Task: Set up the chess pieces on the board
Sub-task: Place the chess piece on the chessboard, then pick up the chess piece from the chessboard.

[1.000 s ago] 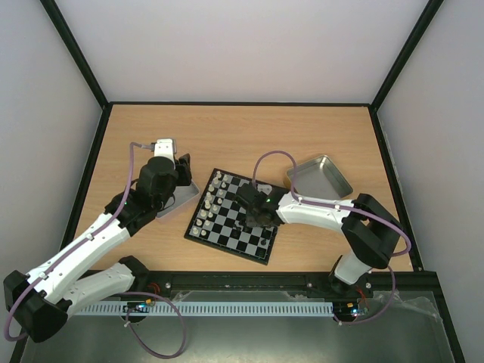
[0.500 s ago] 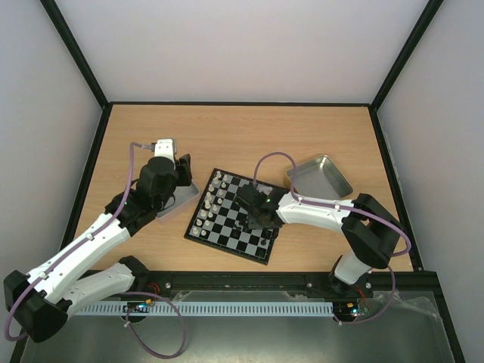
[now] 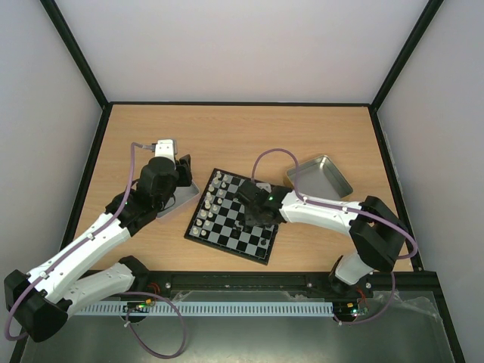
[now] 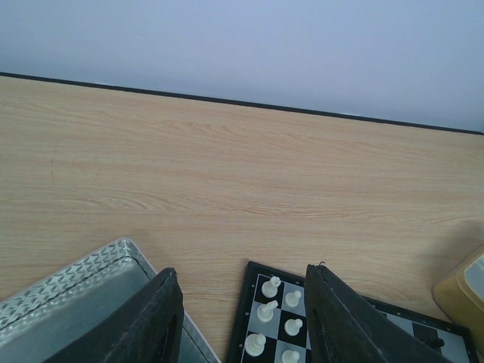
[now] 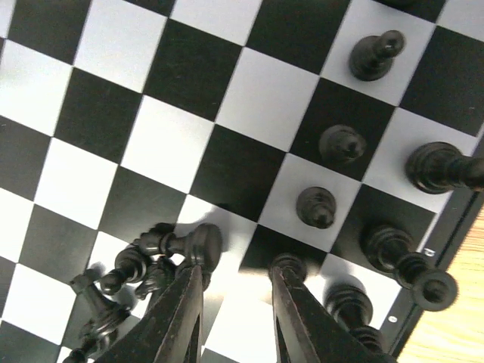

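The chessboard (image 3: 227, 227) lies at the table's middle, with white pieces (image 3: 215, 195) in two rows along its left side. They also show in the left wrist view (image 4: 270, 310). My right gripper (image 3: 254, 220) hangs low over the board's right part; in the right wrist view (image 5: 236, 281) it is open and empty. A fallen black piece (image 5: 185, 243) lies by its left finger, beside a heap of black pieces (image 5: 113, 291). A standing black piece (image 5: 289, 266) is by its right finger. More black pieces (image 5: 339, 144) stand along the edge. My left gripper (image 4: 242, 302) is open and empty over the left tray's edge.
A metal tray (image 3: 180, 198) lies under my left gripper, left of the board, and shows in the left wrist view (image 4: 91, 283). A second metal tray (image 3: 321, 175) lies right of the board. Black rails border the table.
My right gripper has shifted slightly over the board's right part. The left arm has not moved.
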Robot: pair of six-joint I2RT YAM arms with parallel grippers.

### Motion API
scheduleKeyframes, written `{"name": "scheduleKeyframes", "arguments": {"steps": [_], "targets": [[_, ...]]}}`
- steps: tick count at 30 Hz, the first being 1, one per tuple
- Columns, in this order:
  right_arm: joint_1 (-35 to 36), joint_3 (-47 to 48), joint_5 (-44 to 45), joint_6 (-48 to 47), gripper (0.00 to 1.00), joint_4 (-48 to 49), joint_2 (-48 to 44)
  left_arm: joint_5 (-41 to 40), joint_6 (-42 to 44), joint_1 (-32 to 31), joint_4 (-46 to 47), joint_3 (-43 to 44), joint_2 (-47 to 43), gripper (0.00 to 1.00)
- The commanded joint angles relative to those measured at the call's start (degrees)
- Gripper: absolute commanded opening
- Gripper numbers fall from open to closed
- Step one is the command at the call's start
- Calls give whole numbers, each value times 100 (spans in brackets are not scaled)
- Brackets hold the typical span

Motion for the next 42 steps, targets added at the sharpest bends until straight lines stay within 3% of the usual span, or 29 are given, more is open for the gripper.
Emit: {"name": "scheduleKeyframes", "arguments": {"steps": [1, 6, 12, 22, 30, 42], "targets": [[48, 121, -271, -156, 25, 248, -60, -81, -38, 33, 41, -68, -39, 47], [85, 160, -394, -214, 25, 326, 118, -90, -37, 29, 32, -69, -46, 47], [120, 162, -485, -215, 12, 375, 239, -105, -54, 34, 40, -77, -50, 47], [140, 146, -371, -201, 17, 353, 475, -103, -60, 34, 41, -90, -55, 47], [147, 250, -31, -115, 4, 130, 394, -108, -64, 30, 49, -87, -66, 47], [154, -137, -326, -126, 3, -233, -131, -73, -56, 32, 59, -77, -33, 47]]}}
